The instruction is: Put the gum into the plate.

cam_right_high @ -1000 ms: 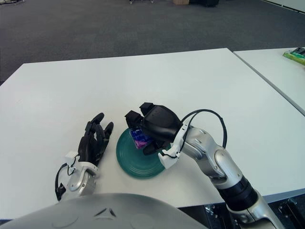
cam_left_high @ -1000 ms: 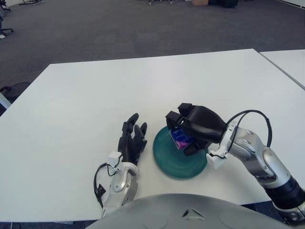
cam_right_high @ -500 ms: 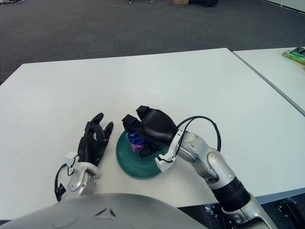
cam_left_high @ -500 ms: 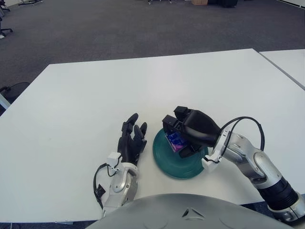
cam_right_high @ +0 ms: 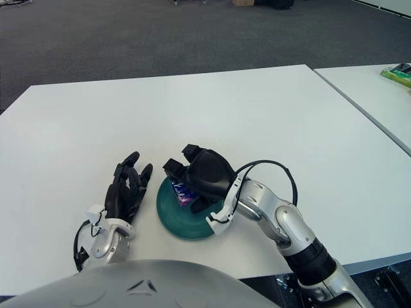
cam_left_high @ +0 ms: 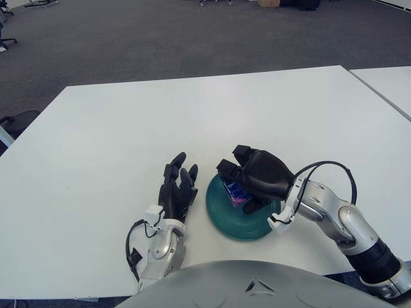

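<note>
A dark green plate (cam_left_high: 243, 223) lies on the white table near its front edge. Over the plate's left half hovers my right hand (cam_left_high: 239, 186), its black fingers curled around a small purple and blue gum pack (cam_left_high: 236, 194). The pack sits low, close to the plate's surface; whether it touches the plate is hidden by the hand. My left hand (cam_left_high: 178, 187) shows just left of the plate, fingers relaxed and pointing away from me, holding nothing.
The white table (cam_left_high: 192, 122) stretches wide behind and to the left of the plate. A second white table (cam_right_high: 366, 90) stands at the right, with a green object (cam_right_high: 398, 75) on its far edge. Grey carpet lies beyond.
My right hand has come down and slightly left and toward me with the gum, lowering it from above the plate's middle into the plate's left half. The left hand has not moved.
</note>
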Controlling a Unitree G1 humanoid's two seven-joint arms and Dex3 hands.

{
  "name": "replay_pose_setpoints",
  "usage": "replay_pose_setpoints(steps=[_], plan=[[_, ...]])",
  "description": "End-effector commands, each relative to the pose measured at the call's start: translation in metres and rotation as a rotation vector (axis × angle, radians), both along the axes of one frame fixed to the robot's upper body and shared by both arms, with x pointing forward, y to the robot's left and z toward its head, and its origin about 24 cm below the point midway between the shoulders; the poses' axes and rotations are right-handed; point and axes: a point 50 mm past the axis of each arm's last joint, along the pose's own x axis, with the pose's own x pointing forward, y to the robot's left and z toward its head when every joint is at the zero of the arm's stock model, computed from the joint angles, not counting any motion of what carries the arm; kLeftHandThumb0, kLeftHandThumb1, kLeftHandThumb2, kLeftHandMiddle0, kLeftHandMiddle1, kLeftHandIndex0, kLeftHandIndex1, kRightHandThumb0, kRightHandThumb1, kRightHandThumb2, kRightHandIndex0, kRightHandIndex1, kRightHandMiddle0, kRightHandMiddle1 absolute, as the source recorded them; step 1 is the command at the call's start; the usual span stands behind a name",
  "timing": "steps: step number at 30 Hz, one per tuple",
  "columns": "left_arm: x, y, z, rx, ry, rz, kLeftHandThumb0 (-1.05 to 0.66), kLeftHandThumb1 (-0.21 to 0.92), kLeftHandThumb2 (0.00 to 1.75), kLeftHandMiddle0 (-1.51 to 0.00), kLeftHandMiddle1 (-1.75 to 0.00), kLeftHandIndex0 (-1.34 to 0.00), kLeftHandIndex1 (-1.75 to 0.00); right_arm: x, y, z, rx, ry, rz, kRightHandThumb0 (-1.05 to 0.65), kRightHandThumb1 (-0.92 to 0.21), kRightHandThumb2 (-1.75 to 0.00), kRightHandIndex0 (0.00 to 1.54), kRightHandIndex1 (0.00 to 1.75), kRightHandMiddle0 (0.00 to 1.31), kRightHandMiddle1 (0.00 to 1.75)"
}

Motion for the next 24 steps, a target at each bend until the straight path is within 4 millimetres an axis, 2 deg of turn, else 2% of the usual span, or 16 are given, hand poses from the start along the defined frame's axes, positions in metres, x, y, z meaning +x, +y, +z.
replay_pose_setpoints(steps=[1, 4, 5, 6, 7, 8, 10, 13, 17, 24], plan=[[0.014, -0.014, 0.007, -0.085, -0.032, 0.036, -0.67, 0.92, 0.87, -0.43, 0.00, -0.02, -0.82, 0.001, 0.002, 0.005, -0.009, -0.035, 0.025, -0.80, -0.92, -0.86, 0.41, 1.75, 0.05, 1.60], [0.015, -0.015, 0.006, -0.090, -0.037, 0.034, -0.66, 0.92, 0.89, -0.42, 0.00, -0.01, -0.81, 0.001, 0.001, 0.002, -0.004, -0.036, 0.026, -0.86, -0.92, -0.94, 0.30, 1.71, 0.02, 1.48], [0.015, -0.016, 0.006, -0.090, -0.039, 0.033, -0.66, 0.92, 0.89, -0.42, 0.00, 0.00, -0.81, 0.002, 0.000, 0.001, -0.004, -0.036, 0.026, -0.87, -0.92, -0.96, 0.29, 1.59, 0.01, 1.40], [0.015, -0.016, 0.005, -0.090, -0.041, 0.033, -0.65, 0.92, 0.90, -0.41, 0.00, 0.00, -0.80, 0.002, 0.000, 0.000, -0.005, -0.036, 0.026, -0.89, -0.92, -0.99, 0.30, 1.38, 0.01, 1.26], [0.016, -0.016, 0.005, -0.090, -0.042, 0.033, -0.65, 0.92, 0.91, -0.40, 0.00, 0.00, -0.79, 0.002, 0.000, 0.000, -0.005, -0.036, 0.026, -0.90, -0.92, -1.01, 0.31, 1.23, 0.00, 1.18], [0.016, -0.016, 0.005, -0.090, -0.043, 0.033, -0.65, 0.92, 0.91, -0.40, 0.00, 0.00, -0.79, 0.002, 0.000, -0.001, -0.012, -0.030, 0.025, -0.90, -0.92, -1.01, 0.32, 1.18, 0.00, 1.15], [0.017, -0.017, 0.004, -0.091, -0.044, 0.032, -0.65, 0.92, 0.93, -0.38, 0.00, 0.00, -0.75, 0.003, -0.001, -0.002, -0.023, -0.014, 0.018, -0.92, -0.92, -1.05, 0.35, 0.80, 0.00, 0.91], [0.018, -0.018, 0.002, -0.102, -0.041, 0.034, -0.65, 0.92, 0.95, -0.36, 0.00, 0.00, -0.72, 0.004, -0.002, -0.004, -0.023, -0.010, 0.007, -0.93, -0.92, -1.07, 0.39, 0.50, 0.00, 0.75], [0.021, -0.020, 0.001, -0.126, -0.040, 0.039, -0.65, 0.92, 0.97, -0.33, 0.00, 0.00, -0.67, 0.005, -0.001, -0.006, 0.005, -0.017, -0.011, -0.93, -0.92, -1.08, 0.44, 0.28, 0.00, 0.62], [0.023, -0.020, -0.001, -0.144, -0.055, 0.030, -0.63, 0.92, 0.98, -0.30, 0.00, 0.00, -0.64, 0.007, 0.001, -0.010, 0.014, 0.014, -0.009, -0.95, -0.92, -1.09, 0.43, 0.13, 0.00, 0.53]])
